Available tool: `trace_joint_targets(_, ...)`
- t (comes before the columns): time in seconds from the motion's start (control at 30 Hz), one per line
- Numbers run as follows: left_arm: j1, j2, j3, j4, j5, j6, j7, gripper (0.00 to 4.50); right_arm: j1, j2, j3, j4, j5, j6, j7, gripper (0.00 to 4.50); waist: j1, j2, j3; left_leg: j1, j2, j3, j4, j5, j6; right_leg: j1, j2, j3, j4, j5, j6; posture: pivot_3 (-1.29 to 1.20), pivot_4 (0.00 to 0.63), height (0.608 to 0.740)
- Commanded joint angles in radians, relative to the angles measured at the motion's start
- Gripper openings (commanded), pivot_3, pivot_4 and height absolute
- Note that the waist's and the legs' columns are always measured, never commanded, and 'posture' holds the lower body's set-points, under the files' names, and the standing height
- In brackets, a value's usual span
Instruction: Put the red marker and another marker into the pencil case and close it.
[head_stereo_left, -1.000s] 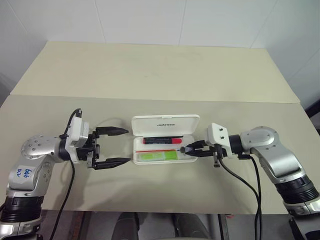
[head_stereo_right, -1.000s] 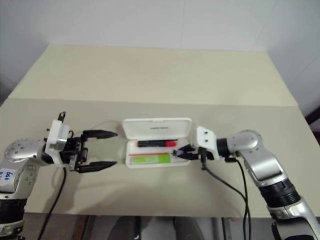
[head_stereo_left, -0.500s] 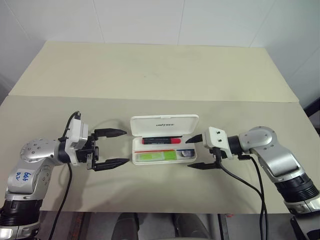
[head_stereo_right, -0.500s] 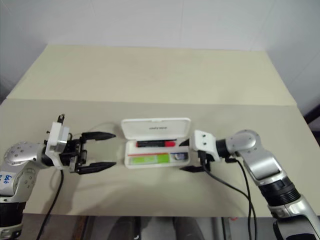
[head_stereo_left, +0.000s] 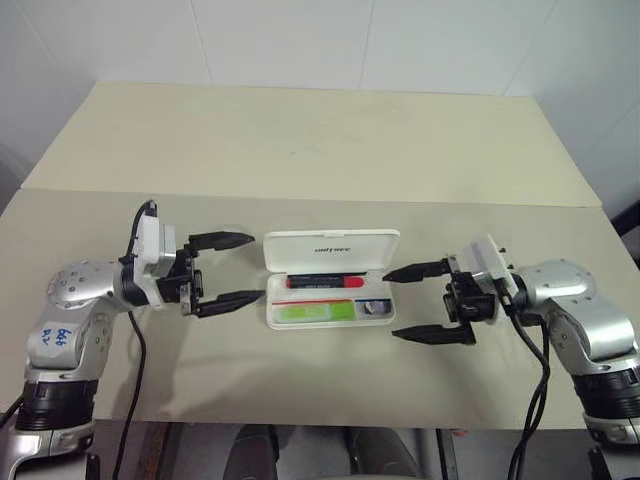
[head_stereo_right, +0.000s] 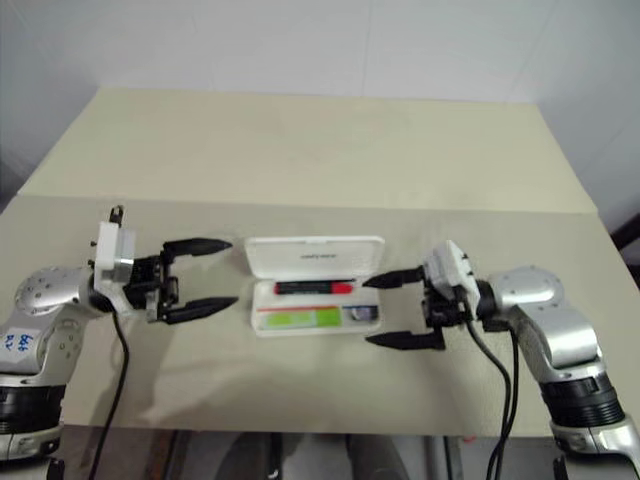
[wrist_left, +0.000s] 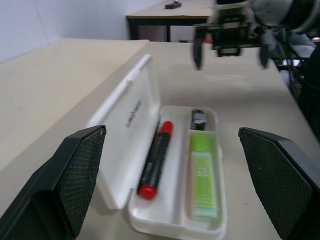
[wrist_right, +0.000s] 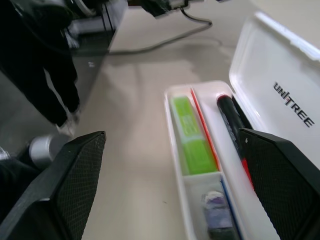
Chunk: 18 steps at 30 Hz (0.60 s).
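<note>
On the bench (head_stereo_left: 320, 150) midway between the two arms, the pencil case (head_stereo_left: 330, 280) lies with its lid propped open, the red marker (head_stereo_left: 323, 282) in the rear trough and the lime-green highlighter (head_stereo_left: 315, 312) in the front one beside a small dark grey object (head_stereo_left: 376, 308), so by my reading only the closing is left. The left gripper (head_stereo_left: 235, 268) hangs just beside the case's left end and the right gripper (head_stereo_left: 425, 302) a little off its right end, both spread wide and empty, placed, I judge, to fold the lid down.
</note>
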Motion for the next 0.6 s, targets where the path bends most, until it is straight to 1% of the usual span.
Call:
trace_joint_targets(0.03, -0.050, 0.003, -0.017, 0.031, 0.040, -0.020, 0.023, 4.50, 0.010, 0.009, -0.068, 0.006, 0.061, 0.002, -0.003, 4.46, -0.002, 0.000, 0.000, 0.000, 0.000, 0.000, 0.000, 0.000, 0.000, 0.000, 0.000, 0.000, 0.000, 0.000, 0.000, 0.00, 0.150, 0.740)
trace_joint_targets(0.07, -0.064, -0.003, -0.018, 0.046, 0.042, -0.034, 0.019, 4.50, 0.013, 0.011, -0.074, 0.013, 0.062, -0.002, -0.006, 4.46, -0.003, 0.000, 0.000, 0.000, 0.000, 0.000, 0.001, 0.000, 0.000, 0.000, 0.000, 0.000, 0.001, 0.000, 0.000, 0.00, 0.150, 0.740)
trace_joint_targets(0.17, -0.101, -0.020, -0.018, 0.094, 0.033, -0.082, -0.017, 3.88, 0.019, 0.009, -0.084, 0.029, 0.052, -0.017, -0.009, 4.50, -0.001, 0.000, 0.000, 0.000, 0.000, 0.000, 0.001, 0.000, 0.000, 0.000, 0.001, 0.000, 0.001, 0.000, 0.000, 0.00, 0.150, 0.740)
trace_joint_targets(0.3, -0.150, -0.024, -0.034, 0.164, 0.051, -0.105, -0.043, 2.63, 0.019, 0.009, -0.093, 0.044, 0.040, -0.033, -0.027, 4.50, -0.001, 0.000, 0.000, 0.000, 0.000, 0.000, 0.000, 0.001, 0.000, 0.000, 0.001, 0.000, 0.001, 0.000, 0.000, 0.00, 0.150, 0.740)
trace_joint_targets(0.37, -0.185, -0.030, -0.046, 0.212, 0.062, -0.120, -0.055, 1.91, 0.018, 0.012, -0.096, 0.047, 0.036, -0.041, -0.037, 4.50, 0.000, 0.000, 0.000, 0.000, 0.000, 0.000, 0.000, 0.001, 0.000, 0.000, 0.001, 0.000, 0.001, 0.000, 0.000, 0.00, 0.150, 0.740)
trace_joint_targets(0.53, -0.263, -0.049, -0.057, 0.306, 0.077, -0.166, -0.087, 0.29, 0.026, 0.013, -0.112, 0.037, 0.042, -0.045, -0.061, 4.50, 0.000, 0.000, 0.000, 0.000, 0.000, 0.000, 0.001, 0.001, 0.000, 0.000, 0.001, 0.000, 0.002, 0.000, 0.001, 0.00, 0.150, 0.740)
trace_joint_targets(0.57, -0.272, -0.050, -0.056, 0.319, 0.078, -0.174, -0.093, 0.03, 0.030, 0.013, -0.115, 0.033, 0.044, -0.044, -0.064, 4.50, 0.000, 0.000, 0.000, 0.000, 0.000, 0.000, 0.001, 0.001, 0.000, 0.000, 0.001, 0.000, 0.001, 0.000, 0.001, 0.00, 0.150, 0.740)
trace_joint_targets(0.6, -0.297, -0.052, -0.057, 0.351, 0.086, -0.188, -0.099, 0.03, 0.032, 0.015, -0.123, 0.031, 0.046, -0.044, -0.074, 4.50, 0.000, 0.000, 0.000, 0.000, 0.000, 0.000, 0.001, 0.001, 0.000, 0.000, 0.001, 0.000, 0.001, 0.000, 0.001, 0.00, 0.150, 0.740)
